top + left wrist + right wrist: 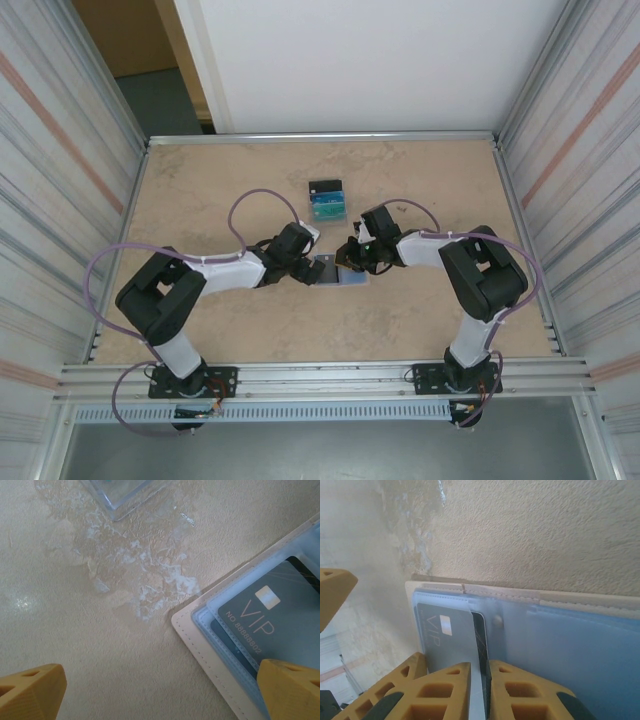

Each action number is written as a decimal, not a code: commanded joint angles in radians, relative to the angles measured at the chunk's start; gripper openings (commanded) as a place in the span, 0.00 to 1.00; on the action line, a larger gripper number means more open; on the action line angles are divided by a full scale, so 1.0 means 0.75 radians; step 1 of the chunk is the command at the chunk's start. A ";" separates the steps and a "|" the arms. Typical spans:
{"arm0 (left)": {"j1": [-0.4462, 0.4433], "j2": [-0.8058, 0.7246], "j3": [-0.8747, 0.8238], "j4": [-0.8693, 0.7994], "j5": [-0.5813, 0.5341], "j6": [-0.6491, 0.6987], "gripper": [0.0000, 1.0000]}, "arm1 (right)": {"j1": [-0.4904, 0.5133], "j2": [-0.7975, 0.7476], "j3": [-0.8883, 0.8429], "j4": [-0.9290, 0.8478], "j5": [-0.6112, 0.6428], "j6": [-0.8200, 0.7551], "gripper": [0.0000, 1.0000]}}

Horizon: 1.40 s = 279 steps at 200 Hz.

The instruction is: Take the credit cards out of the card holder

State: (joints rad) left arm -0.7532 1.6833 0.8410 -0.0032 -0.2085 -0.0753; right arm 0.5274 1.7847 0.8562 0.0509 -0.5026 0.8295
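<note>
Card holder: open, flat at desk centre, between both hands. Grey VIP credit card lies on it, edge pinched by right hand. Left hand spread wide, one finger over holder's corner. Top view adds blue pile behind

Light: bright, even, from overhead | Shadows: soft, faint on the table | Glare: white wall at 12 o'clock nearly washed out; small hot spot at 9 o'clock, left wrist view | Focus: left fingertips soft at 5 and 7 o'clock
</note>
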 commanded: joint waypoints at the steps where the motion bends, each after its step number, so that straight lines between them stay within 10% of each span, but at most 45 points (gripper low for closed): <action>1: -0.008 0.036 0.025 -0.059 -0.025 0.021 0.99 | -0.004 0.037 -0.029 0.053 -0.061 0.043 0.16; 167: -0.014 0.038 0.028 -0.083 -0.051 0.023 0.99 | -0.009 0.030 -0.063 0.016 0.006 0.074 0.20; 279: -0.018 0.042 0.038 -0.112 -0.051 0.027 0.99 | -0.050 0.029 -0.204 0.531 -0.258 0.239 0.08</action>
State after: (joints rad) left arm -0.7551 1.6890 0.8589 -0.0349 -0.2333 -0.0719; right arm 0.4911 1.7931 0.7155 0.3538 -0.6312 0.9676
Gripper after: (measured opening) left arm 0.986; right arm 0.087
